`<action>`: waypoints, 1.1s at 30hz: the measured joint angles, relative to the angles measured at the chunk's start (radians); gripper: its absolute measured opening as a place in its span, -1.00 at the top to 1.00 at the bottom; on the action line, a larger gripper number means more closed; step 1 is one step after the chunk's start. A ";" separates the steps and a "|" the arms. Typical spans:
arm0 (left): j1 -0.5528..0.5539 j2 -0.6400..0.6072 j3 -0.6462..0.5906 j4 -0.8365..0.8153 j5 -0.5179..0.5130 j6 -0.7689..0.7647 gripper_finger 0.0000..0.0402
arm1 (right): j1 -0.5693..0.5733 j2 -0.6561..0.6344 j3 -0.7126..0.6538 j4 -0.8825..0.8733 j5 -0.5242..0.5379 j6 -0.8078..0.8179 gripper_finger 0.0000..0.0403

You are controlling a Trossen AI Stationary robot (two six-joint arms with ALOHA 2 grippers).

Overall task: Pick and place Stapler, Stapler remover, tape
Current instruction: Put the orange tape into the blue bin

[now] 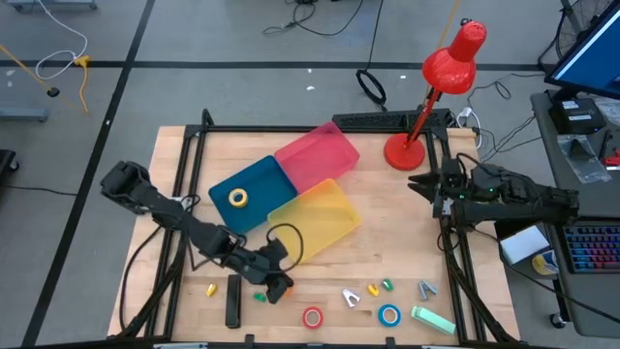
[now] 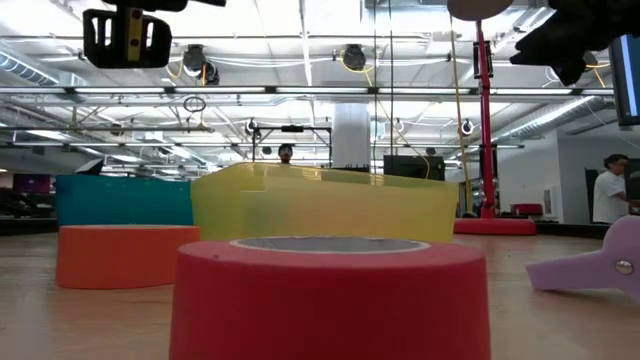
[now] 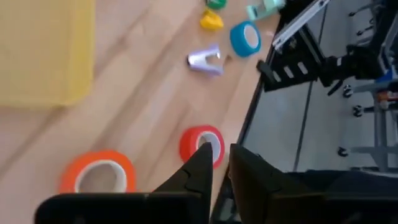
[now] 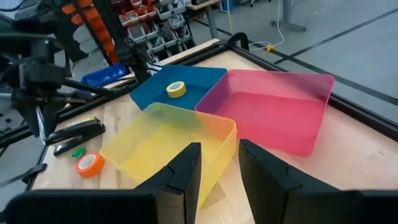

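My left gripper point(image 1: 278, 280) hovers near the table's near edge, well above the orange tape point(image 3: 98, 175), which lies flat on the wood. Its fingers stand a narrow gap apart and hold nothing. The red tape point(image 3: 202, 144) lies flat just beyond the fingertips, and the blue tape point(image 1: 388, 314) lies farther right. The yellow tape point(image 1: 237, 198) lies in the blue bin point(image 1: 254, 179). The black stapler point(image 1: 232, 301) lies left of the gripper. The purple stapler remover point(image 1: 351, 298) rests between the red and blue rolls. My right gripper point(image 1: 418, 184) waits, open, at the table's right side.
Blue, pink point(image 1: 320, 155) and yellow point(image 1: 315, 218) bins sit joined at mid-table. A red desk lamp point(image 1: 405, 150) stands at the far right. Small yellow and green bits and a mint-green item point(image 1: 432, 321) lie along the near edge. A black frame borders the table.
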 joint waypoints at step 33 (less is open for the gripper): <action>0.040 0.117 0.026 -0.255 0.119 -0.284 0.80 | 0.000 -0.019 -0.036 -0.001 0.001 -0.002 0.50</action>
